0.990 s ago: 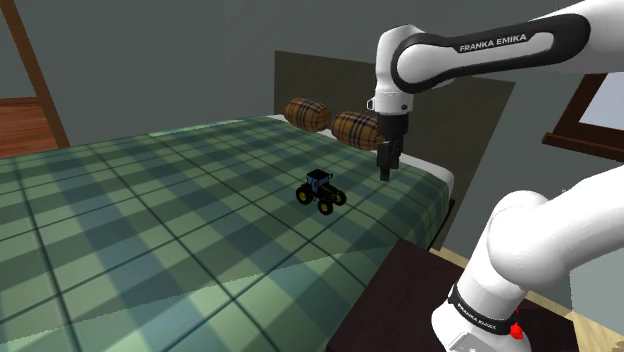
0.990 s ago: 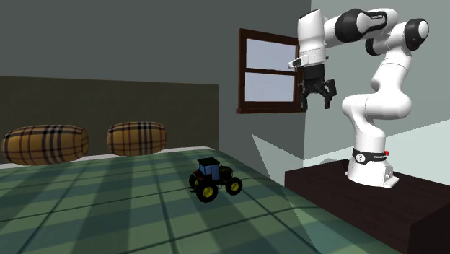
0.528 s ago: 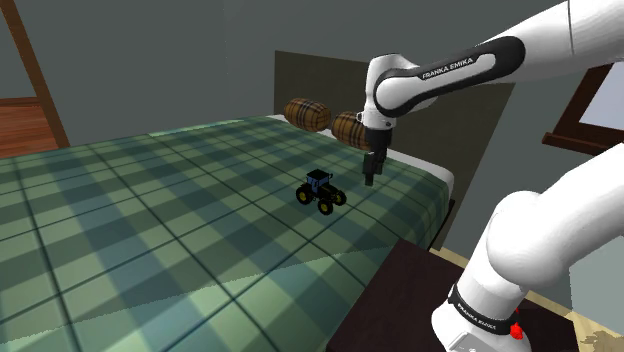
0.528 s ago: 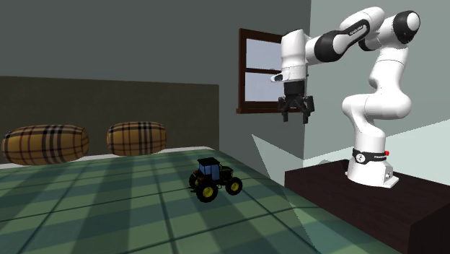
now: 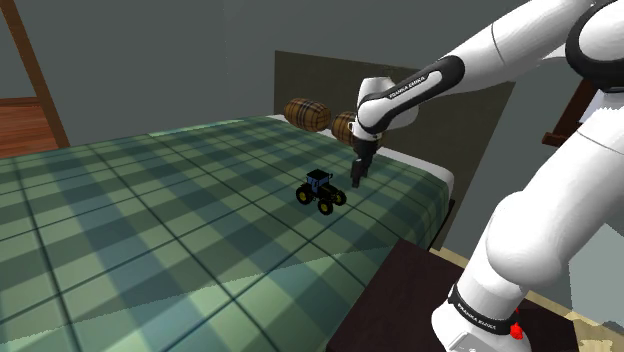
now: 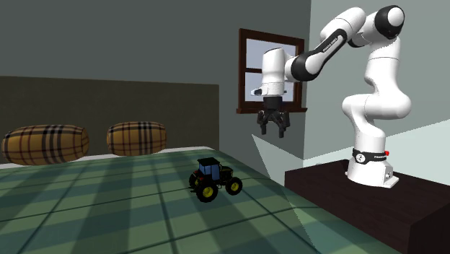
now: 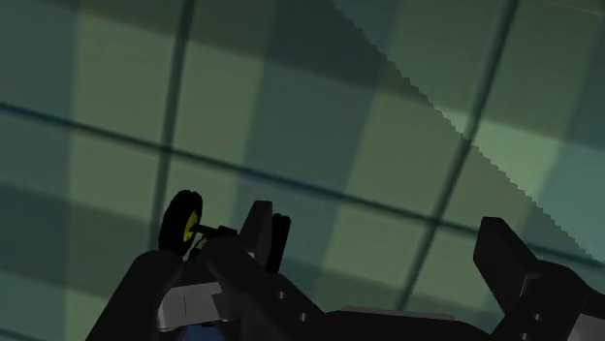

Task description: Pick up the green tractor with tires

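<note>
Lowered closer, the gripper (image 6: 274, 133), fingers (image 7: 509, 262) spread, hangs near the tractor (image 7: 184, 221), half hidden behind 1 finger.

A bedroom: plaid-covered bed (image 5: 150, 220), headboard (image 6: 108, 101), bolster pillows (image 6: 45, 143) (tartan).

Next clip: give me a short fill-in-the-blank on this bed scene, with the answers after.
The tool hangs above the bed, its jaws standing ____.
The tractor has a blue cab and ____ wheel hubs.
____ tan plaid pillows lie by the headboard.
Missing words: open; yellow; two.
</note>
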Available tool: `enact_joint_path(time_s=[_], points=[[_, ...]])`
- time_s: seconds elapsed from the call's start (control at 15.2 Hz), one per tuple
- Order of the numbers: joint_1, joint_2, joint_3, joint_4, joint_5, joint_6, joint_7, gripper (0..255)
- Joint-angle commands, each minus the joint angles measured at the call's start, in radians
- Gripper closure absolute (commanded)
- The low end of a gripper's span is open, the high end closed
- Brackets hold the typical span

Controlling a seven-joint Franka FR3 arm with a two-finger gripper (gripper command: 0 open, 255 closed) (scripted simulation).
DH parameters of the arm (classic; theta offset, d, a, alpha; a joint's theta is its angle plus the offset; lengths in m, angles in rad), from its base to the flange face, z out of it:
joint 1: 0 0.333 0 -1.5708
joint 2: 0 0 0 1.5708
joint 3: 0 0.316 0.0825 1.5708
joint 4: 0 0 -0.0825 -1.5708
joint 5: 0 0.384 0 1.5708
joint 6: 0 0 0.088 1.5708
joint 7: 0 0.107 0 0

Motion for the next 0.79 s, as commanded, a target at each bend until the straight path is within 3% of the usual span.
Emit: enact_joint_path(time_s=[0.0, 0.4, 0.73], points=[[0.003, 0.072, -0.017, 0.026, 0.025, 0.069, -0.039, 0], [-0.009, 0.303, -0.046, 0.159, 0.159, 0.215, -0.2, 0], [-0.06, 0.492, -0.02, 0.309, 0.293, 0.287, -0.337, 0]])
